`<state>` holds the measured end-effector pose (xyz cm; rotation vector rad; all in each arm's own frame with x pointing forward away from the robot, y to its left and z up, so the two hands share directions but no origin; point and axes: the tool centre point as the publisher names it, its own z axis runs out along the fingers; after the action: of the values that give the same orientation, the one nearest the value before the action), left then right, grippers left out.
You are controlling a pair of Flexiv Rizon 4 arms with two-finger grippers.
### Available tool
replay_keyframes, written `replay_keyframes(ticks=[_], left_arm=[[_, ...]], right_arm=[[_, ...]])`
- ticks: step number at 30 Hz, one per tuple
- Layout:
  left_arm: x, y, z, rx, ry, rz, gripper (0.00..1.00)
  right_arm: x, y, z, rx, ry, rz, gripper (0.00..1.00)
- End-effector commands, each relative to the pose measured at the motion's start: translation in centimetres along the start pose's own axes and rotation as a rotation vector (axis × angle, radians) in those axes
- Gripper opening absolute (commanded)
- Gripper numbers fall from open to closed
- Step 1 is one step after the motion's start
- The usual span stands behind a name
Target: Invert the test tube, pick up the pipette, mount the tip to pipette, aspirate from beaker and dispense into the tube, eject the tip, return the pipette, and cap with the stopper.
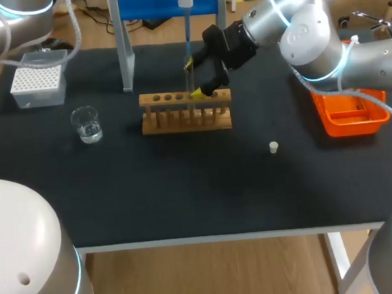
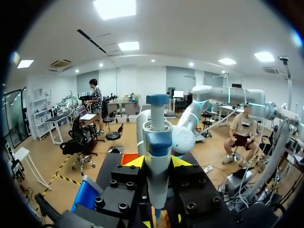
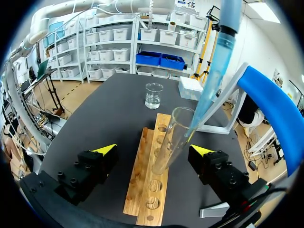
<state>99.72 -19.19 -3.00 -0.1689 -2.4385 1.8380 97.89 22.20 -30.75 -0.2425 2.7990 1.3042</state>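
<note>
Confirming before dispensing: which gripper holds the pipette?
The left gripper: the pipette is clamped between its fingers. The right gripper is open, fingers either side of the test tube in the wooden rack.

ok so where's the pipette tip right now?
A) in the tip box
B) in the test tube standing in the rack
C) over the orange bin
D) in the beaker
B: in the right wrist view the pipette tip runs down into the mouth of the test tube standing in the wooden rack; the beaker sits apart, beyond the rack's far end.
</note>
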Motion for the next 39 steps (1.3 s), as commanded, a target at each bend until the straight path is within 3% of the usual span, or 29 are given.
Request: replay_keyframes(ticks=[1, 27, 39], left_arm=[[-0.1, -0.2, 0.3, 0.0, 0.009, 0.002, 0.0], [2.6, -0.6, 1.0, -0.018, -0.011, -0.003, 0.0], [2.3, -0.1, 0.6, -0.017, -0.037, 0.005, 0.0]], right_arm=[[0.0, 0.0, -0.1, 0.002, 0.001, 0.001, 1.0], [0.0, 0.0, -0.1, 0.002, 0.001, 0.001, 1.0], [0.0, 0.0, -0.1, 0.002, 0.001, 0.001, 1.0]])
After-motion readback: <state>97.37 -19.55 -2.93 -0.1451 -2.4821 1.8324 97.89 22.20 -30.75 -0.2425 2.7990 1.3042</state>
